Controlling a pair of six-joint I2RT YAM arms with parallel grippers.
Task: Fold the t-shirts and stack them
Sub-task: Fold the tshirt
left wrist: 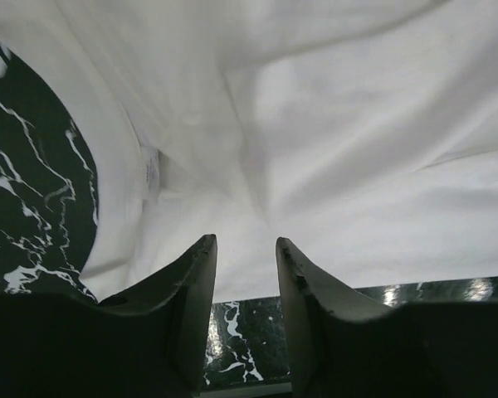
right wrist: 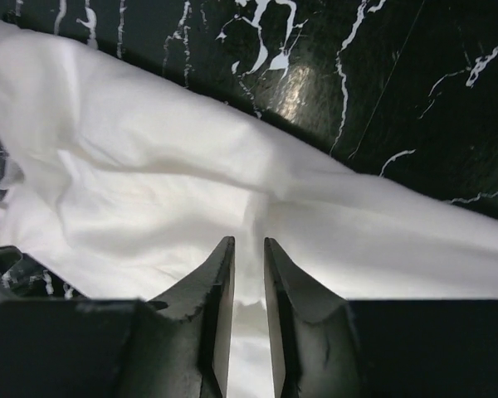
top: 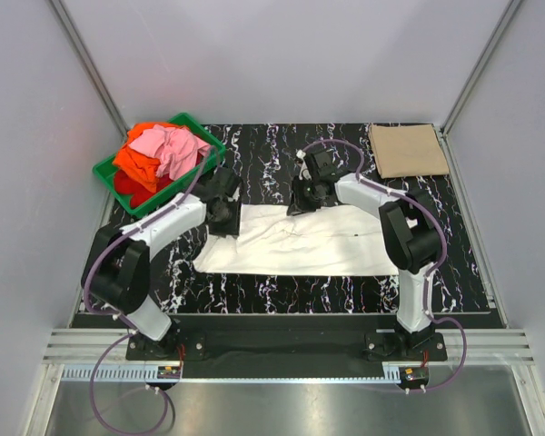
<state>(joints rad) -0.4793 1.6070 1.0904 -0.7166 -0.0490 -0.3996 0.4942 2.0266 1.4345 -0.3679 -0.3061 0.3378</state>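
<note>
**While both arms lean over its far edge, the white tee lies flat mid-table**

Because it is the one being folded, the white cotton t-shirt (top: 300, 241) lies spread as a long band across the middle of the black marble-patterned table (top: 282, 154). Both arms reach to its far edge. The left gripper (top: 222, 218) is at the left corner, and the left wrist view shows its jaws parted over the cloth with nothing between them. The right gripper (top: 304, 195) is further along, its jaws only narrowly apart just above a ridge of fabric.

The folded tan cloth t-shirt (top: 407, 150) sits at the far right corner, which I take for the base of the stack. The crumpled pink, orange and red t-shirts (top: 159, 154) wait in the green plastic crate (top: 193, 119).

A small white neck label (left wrist: 149, 170) shows no readable writing.
</note>
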